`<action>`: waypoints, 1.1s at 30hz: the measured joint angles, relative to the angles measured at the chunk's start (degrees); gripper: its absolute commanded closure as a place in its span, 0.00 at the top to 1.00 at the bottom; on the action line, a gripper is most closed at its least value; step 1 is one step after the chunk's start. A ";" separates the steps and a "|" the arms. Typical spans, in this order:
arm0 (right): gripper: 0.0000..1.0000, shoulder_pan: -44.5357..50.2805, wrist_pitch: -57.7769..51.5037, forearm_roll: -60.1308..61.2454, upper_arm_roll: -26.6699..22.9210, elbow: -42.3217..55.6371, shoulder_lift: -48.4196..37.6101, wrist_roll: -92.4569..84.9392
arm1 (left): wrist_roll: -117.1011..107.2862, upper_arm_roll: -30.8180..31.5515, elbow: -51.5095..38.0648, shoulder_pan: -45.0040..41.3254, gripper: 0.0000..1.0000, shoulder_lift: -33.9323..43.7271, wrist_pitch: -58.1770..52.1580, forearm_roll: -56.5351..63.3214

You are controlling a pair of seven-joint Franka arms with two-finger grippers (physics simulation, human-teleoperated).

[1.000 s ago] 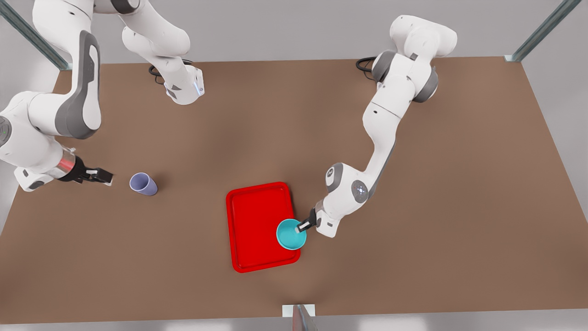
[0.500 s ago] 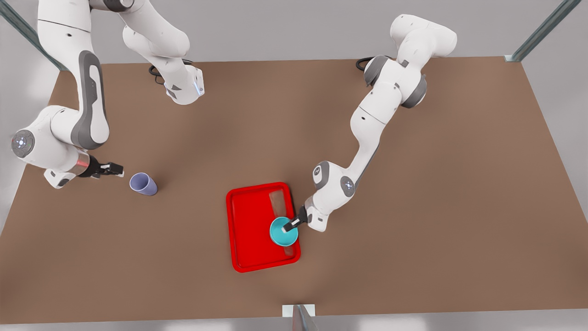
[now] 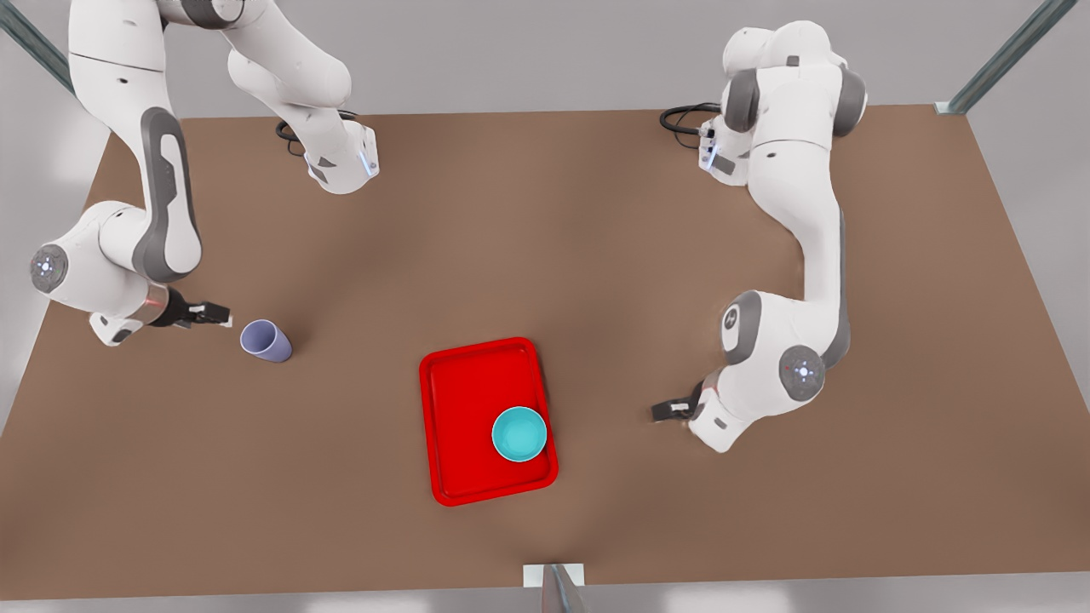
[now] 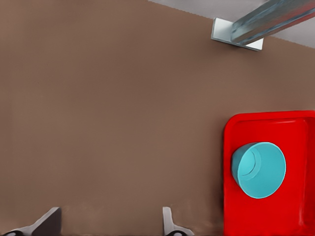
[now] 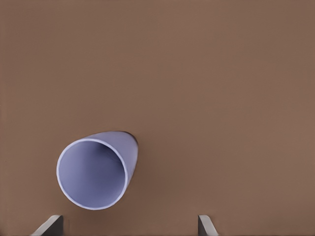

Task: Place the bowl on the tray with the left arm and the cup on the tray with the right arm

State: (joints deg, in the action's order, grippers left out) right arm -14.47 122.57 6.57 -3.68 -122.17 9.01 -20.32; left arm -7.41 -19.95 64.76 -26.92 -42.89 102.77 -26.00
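Bare brown table (image 3: 358, 460) between the cup (image 3: 266, 340) and the tray (image 3: 460, 400), nothing standing in that stretch. On the tray, the bowl (image 3: 519, 433) sitting in the corner toward the front view's right, the rest of the red floor free; open table also between the tray and the left gripper (image 3: 666, 410), well apart from it with jaws spread. Just beside the cup, on the front view's left, the right gripper (image 3: 223, 315), jaws spread wide, the cup's mouth (image 5: 92, 173) facing the wrist camera between and beyond the fingertips (image 5: 49, 225).
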 measured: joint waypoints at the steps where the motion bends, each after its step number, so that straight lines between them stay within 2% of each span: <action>1: 1.00 0.02 0.16 0.07 -0.09 0.00 0.17 0.43 | 6.84 -4.40 0.02 0.00 1.00 1.51 -4.68 1.01; 2: 1.00 0.04 0.81 0.72 -0.32 0.00 0.96 0.62 | 11.48 -8.24 0.02 0.00 1.00 3.27 -8.39 1.80; 3: 1.00 0.00 2.42 0.83 -0.36 -0.48 1.48 1.34 | 11.98 -9.47 0.10 -0.25 1.00 5.95 -11.09 3.23; 5: 1.00 0.10 5.37 0.90 -0.36 -2.52 1.76 1.69 | 11.50 -9.08 0.36 -0.20 1.00 11.04 -12.66 6.87; 6: 1.00 0.40 5.97 1.02 -0.36 -2.88 2.05 1.69 | 11.49 -4.17 0.32 2.58 1.00 13.97 -12.62 8.98; 8: 1.00 0.38 6.09 1.33 -0.36 -3.41 2.15 1.69 | 11.46 12.93 0.28 13.21 1.00 17.80 -12.59 15.98; 9: 1.00 0.35 6.10 1.46 -0.36 -3.51 2.15 1.69 | 11.29 18.26 0.37 17.91 1.00 18.91 -12.59 19.29; 15: 1.00 0.35 6.84 4.08 -0.36 -4.12 4.62 2.13 | 7.43 18.89 0.54 17.51 1.00 18.01 -12.90 27.82; 16: 0.95 0.40 7.01 4.07 -0.36 -4.18 4.74 2.08 | 7.37 18.89 0.55 17.41 1.00 18.01 -14.40 28.24; 23: 0.90 0.40 9.10 4.07 -0.36 -4.74 5.90 1.91 | 4.42 18.98 0.54 16.90 1.00 17.76 -14.79 29.06; 24: 0.85 0.18 9.39 4.07 -0.36 -4.96 5.92 1.85 | 4.43 18.98 0.55 16.90 1.00 17.59 -15.07 29.06; 26: 0.65 0.29 10.43 4.11 -0.36 -5.57 6.27 1.86 | 4.43 18.98 0.55 16.92 1.00 17.57 -16.36 29.06; 28: 0.53 0.40 11.43 4.15 -0.36 -6.39 6.54 1.95 | 4.43 18.98 0.55 16.99 1.00 17.43 -16.37 29.06; 30: 0.54 0.76 11.53 4.15 -0.28 -7.20 6.55 1.95 | 4.42 18.98 0.55 16.90 1.00 17.39 -16.45 29.06; 31: 0.49 0.76 11.93 4.15 -0.27 -7.34 6.55 1.95 | 4.51 18.98 0.55 16.90 1.00 17.39 -16.48 29.06; 33: 0.30 0.72 12.08 4.20 -0.27 -7.30 6.63 1.95 | 4.51 18.98 0.55 16.99 1.00 16.97 -16.53 29.06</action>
State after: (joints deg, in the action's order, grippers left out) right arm -13.75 134.65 10.77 -3.96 -129.47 15.65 -18.37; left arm -2.90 -0.97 65.30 -9.93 -25.92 86.24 3.07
